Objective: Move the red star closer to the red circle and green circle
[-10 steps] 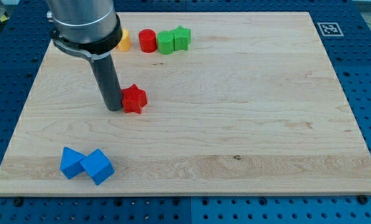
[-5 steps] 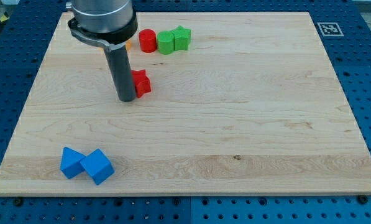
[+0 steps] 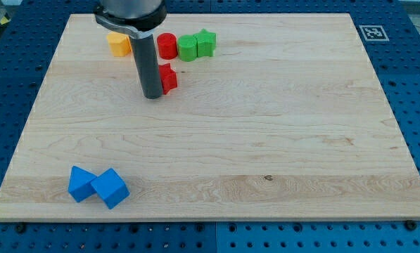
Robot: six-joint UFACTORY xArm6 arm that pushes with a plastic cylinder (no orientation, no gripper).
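- Two blue blocks (image 3: 97,185) sit touching at the near left of the table (image 3: 280,154), well apart from the work.
- My tip (image 3: 153,96) presses the left side of the red star (image 3: 167,78); there is no end effector to grasp with, only the bare rod.
- The star lies just near of the red circle (image 3: 167,46), with the green circle (image 3: 188,48) beside that and a green star (image 3: 205,43) further right.
- An orange block (image 3: 118,43) stands far left.
- Risk: my contact is off-centre, so the star may spin away rightward, or overrun and scatter both circles.
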